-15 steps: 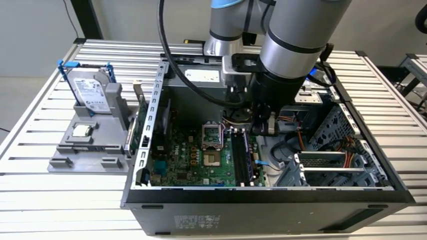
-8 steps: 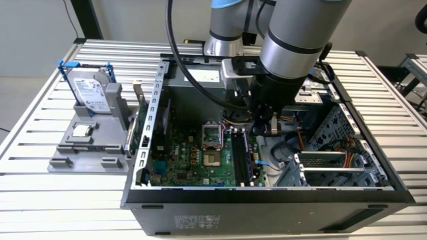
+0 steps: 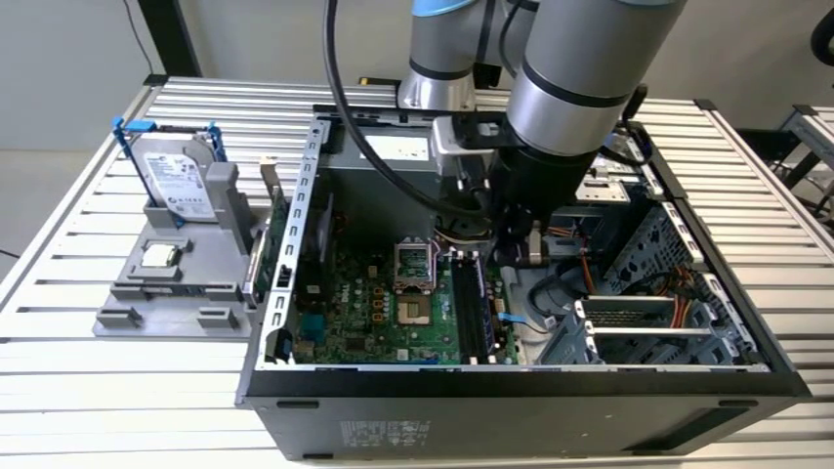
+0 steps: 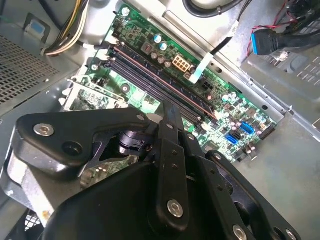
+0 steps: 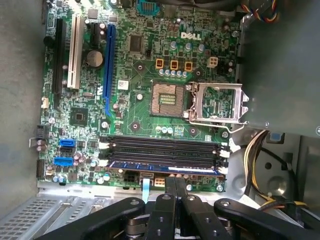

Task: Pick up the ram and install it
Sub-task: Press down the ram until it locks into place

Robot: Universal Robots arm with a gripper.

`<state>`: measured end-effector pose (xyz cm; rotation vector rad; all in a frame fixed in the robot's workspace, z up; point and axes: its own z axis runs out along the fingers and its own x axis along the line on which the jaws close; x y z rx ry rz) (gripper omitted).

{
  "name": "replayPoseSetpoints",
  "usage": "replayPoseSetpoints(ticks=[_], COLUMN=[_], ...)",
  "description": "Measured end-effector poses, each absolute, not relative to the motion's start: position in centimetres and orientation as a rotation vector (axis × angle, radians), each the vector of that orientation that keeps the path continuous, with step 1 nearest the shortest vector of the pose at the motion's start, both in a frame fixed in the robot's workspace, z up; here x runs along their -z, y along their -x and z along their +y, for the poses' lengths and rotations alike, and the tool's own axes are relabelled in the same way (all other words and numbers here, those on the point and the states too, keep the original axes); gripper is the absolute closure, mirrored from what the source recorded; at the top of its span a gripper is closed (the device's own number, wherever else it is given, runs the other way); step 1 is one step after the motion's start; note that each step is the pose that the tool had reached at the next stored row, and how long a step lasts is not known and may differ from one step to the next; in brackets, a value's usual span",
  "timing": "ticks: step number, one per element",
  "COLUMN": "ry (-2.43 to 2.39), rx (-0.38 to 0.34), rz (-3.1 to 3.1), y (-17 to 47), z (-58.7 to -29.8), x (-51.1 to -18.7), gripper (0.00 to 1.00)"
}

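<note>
The ram (image 5: pixel 165 165) lies edge-on as a slim dark bar with a bluish top, seated in the memory slot nearest the motherboard's edge. In the second wrist view it is the long bar with a reddish line (image 4: pixel 167 84) among the black slots. My gripper (image 5: pixel 176 181) hangs just over the middle of that slot row with its black fingers pressed together and nothing between them. I cannot tell whether the tips touch the ram. In the exterior view the gripper (image 3: pixel 511 252) reaches down into the open case above the slots (image 3: pixel 476 308).
The empty processor socket with its raised metal frame (image 5: pixel 217 102) lies beside the slots. Cable bundles (image 5: pixel 260 155) and the drive cage (image 3: pixel 646 327) crowd the exterior view's right. Outside the case, a grey holder (image 3: pixel 170 283) carries a hard drive (image 3: pixel 176 181), a square chip (image 3: pixel 159 256) and a thin green board (image 3: pixel 275 234).
</note>
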<state>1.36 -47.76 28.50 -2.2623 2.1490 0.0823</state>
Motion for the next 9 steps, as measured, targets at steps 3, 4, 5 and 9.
replayPoseSetpoints(ticks=[3, 4, 5, 9], ry=[2.256, 2.251, 2.245, 2.238], rx=[-0.079, -0.078, -0.077, -0.076], rz=[2.158, 2.163, 2.169, 2.176], y=[-1.36, -1.36, -1.36, -1.36], z=[-47.76, -47.76, -47.76, -47.76], x=[-28.17, -28.03, -27.90, -27.79], gripper=[1.00, 1.00, 1.00, 1.00])
